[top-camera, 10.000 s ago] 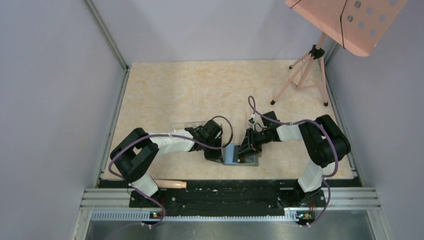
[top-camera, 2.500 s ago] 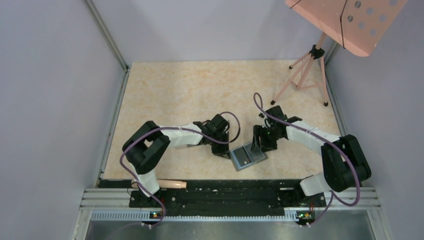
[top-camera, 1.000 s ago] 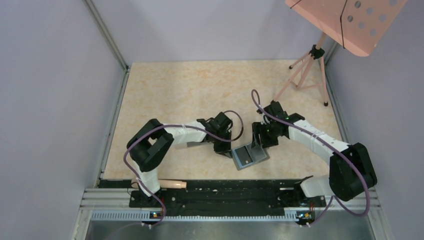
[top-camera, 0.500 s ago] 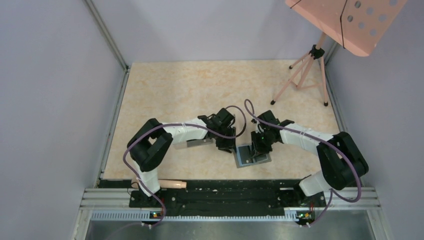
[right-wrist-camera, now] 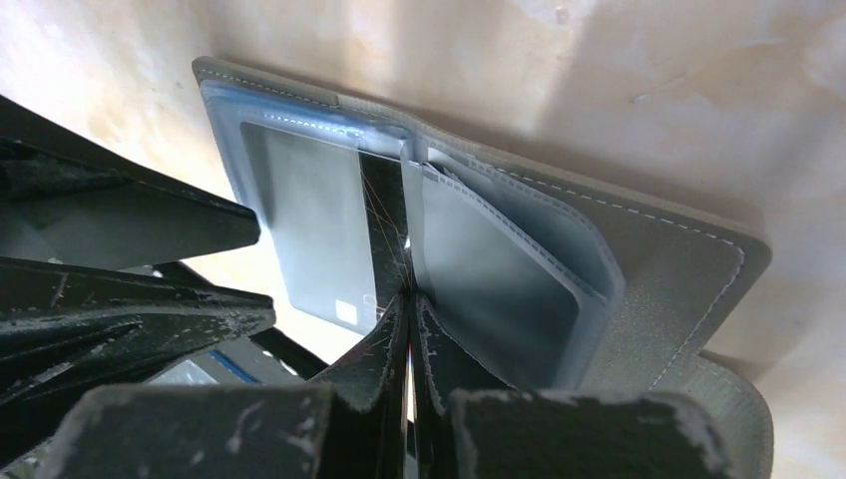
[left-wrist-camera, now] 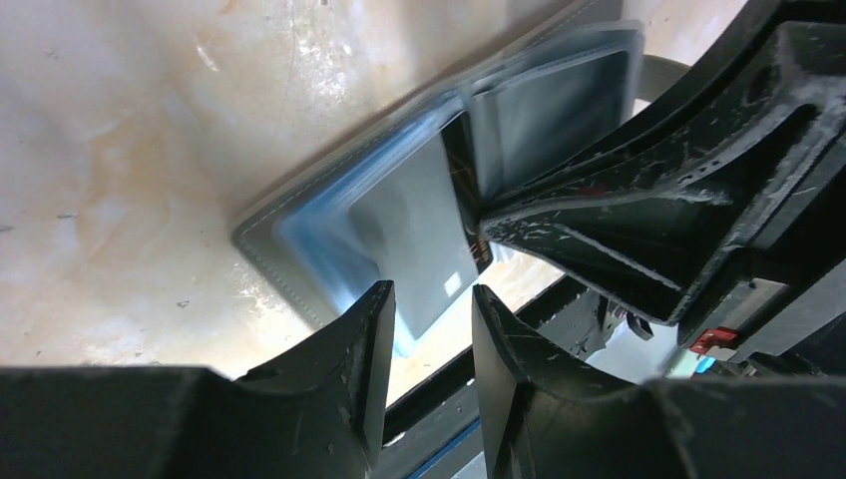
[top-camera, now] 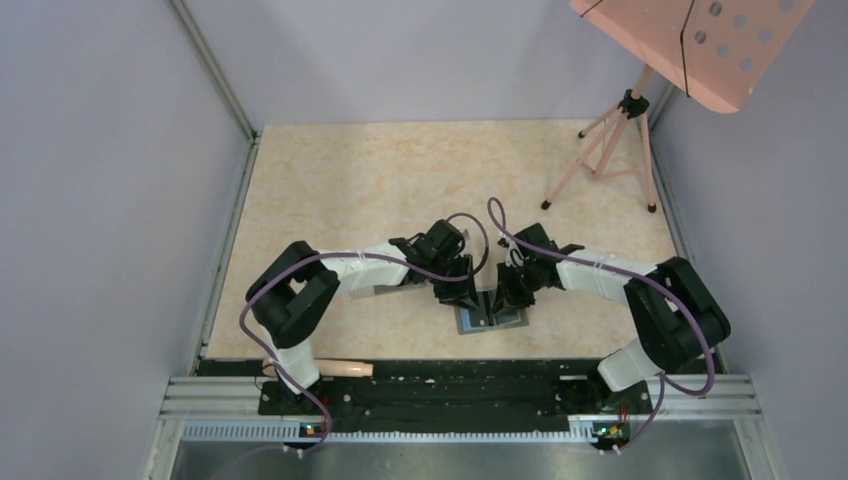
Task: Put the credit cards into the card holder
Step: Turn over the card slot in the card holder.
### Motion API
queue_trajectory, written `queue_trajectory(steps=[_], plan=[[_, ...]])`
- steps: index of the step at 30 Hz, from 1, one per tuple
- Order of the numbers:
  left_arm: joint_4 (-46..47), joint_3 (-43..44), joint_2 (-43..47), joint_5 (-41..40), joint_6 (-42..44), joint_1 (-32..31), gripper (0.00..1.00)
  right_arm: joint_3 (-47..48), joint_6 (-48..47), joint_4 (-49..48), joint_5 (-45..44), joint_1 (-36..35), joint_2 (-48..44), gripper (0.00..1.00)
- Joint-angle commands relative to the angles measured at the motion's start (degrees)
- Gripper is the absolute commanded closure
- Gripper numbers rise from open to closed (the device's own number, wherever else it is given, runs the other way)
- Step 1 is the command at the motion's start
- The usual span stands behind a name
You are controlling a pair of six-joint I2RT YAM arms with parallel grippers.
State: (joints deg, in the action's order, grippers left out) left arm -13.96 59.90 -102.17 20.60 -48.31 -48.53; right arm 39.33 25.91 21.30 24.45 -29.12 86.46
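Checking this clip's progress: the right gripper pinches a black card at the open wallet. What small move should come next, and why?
Probably ease the right gripper forward to slide the card deeper beside the fold of the card holder. It is shut on the card, a strip of card shows between the two pockets, and the left gripper stands open, gripping nothing.

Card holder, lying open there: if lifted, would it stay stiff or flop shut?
Probably floppy: the card holder looks like soft stitched material with a middle fold. Its pocket bulges up, so it likely bends easily. Lying flat, it should slide rather than tip.
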Motion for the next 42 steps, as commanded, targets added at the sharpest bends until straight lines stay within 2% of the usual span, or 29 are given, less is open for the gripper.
queue_trajectory(steps=[1, 5, 10, 16, 20, 30, 38, 42], plan=[[3.87, -0.48, -0.97, 1.61, -0.97, -0.07, 0.6, -3.19, -0.25, -1.87, -3.75, -0.54, 3.19, 1.0], [1.6, 0.31, -2.23, 0.29, -0.72, -0.1, 0.6, -3.12, -0.27, -1.88, -3.71, -0.53, 3.26, 1.0], [-4.85, 2.05, -1.03, -5.61, 0.8, -0.09, 0.6, -3.2, 0.03, -2.7, -2.07, -0.52, 3.28, 0.99], [-7.35, 1.63, 1.5, -8.84, 0.31, -0.08, 0.59, -3.76, 1.08, -4.82, 0.63, -0.5, 3.27, 0.9], [-9.46, 2.49, 0.65, -10.3, 0.22, -0.07, 0.59, -4.02, 1.67, -5.85, 1.31, -0.56, 3.57, 0.87], [-7.14, 2.99, -1.67, -6.96, 0.36, -0.09, 0.6, -4.74, 3.28, -9.8, 5.86, -0.54, 4.4, 0.76], [-3.09, 1.76, 0.63, -4.24, 0.06, -0.07, 0.6, -5.18, 6.07, -14.25, 9.57, -1.37, 5.66, 0.76], [-5.07, 1.19, 3.2, -7.36, 0.09, -0.07, 0.6, -5.14, 5.87, -13.47, 8.34, -1.38, 5.79, 0.76]])
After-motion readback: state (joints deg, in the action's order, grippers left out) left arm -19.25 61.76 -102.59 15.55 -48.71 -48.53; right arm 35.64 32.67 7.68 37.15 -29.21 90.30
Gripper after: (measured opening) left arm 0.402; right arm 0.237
